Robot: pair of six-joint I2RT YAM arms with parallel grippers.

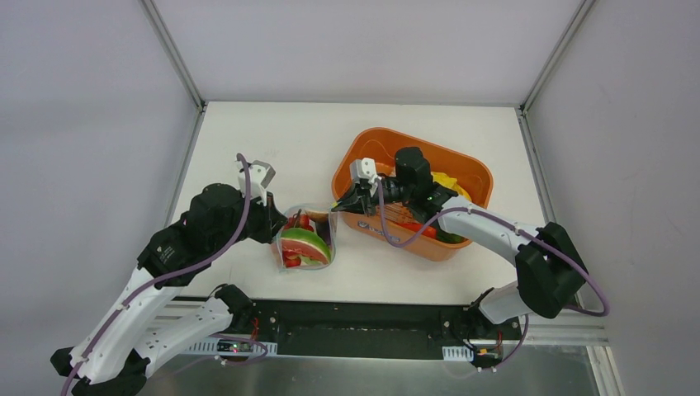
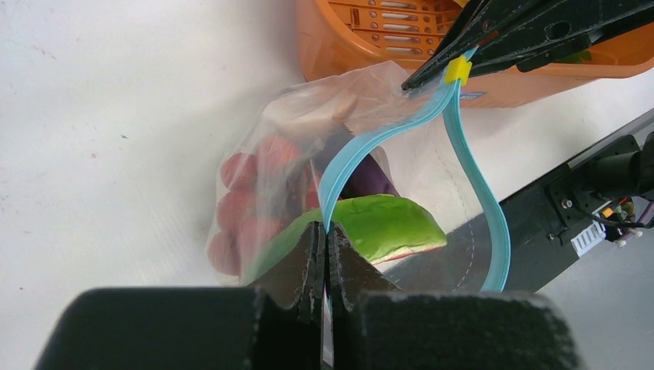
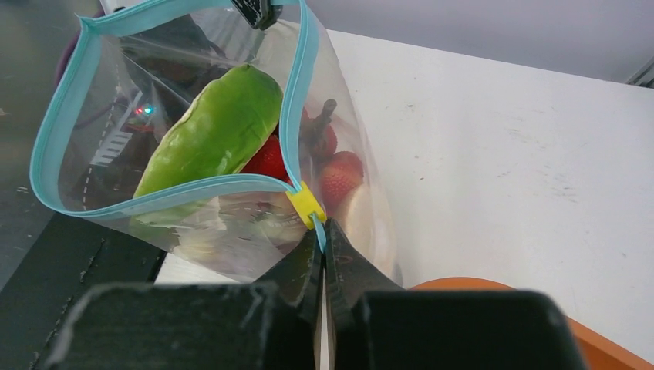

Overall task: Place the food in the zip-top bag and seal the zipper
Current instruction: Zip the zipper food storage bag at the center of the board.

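Observation:
The clear zip-top bag [image 1: 305, 239] stands between the two grippers, its mouth gaping. Inside lie a watermelon slice [image 2: 385, 227], red pieces [image 2: 247, 208] and a purple eggplant [image 2: 370, 177]. The blue zipper [image 2: 478, 185] bows open in a loop, also seen in the right wrist view [image 3: 62, 123]. My left gripper [image 2: 325, 229] is shut on one side of the zipper. My right gripper [image 3: 320, 231] is shut on one end, right behind the yellow slider [image 3: 306, 204]. More food [image 1: 446, 180] lies in the orange tub.
The orange tub [image 1: 363, 140] stands just right of the bag, under my right arm, with its wall [image 2: 324, 46] close behind the bag. The black base rail [image 1: 355, 318] runs along the table's near edge.

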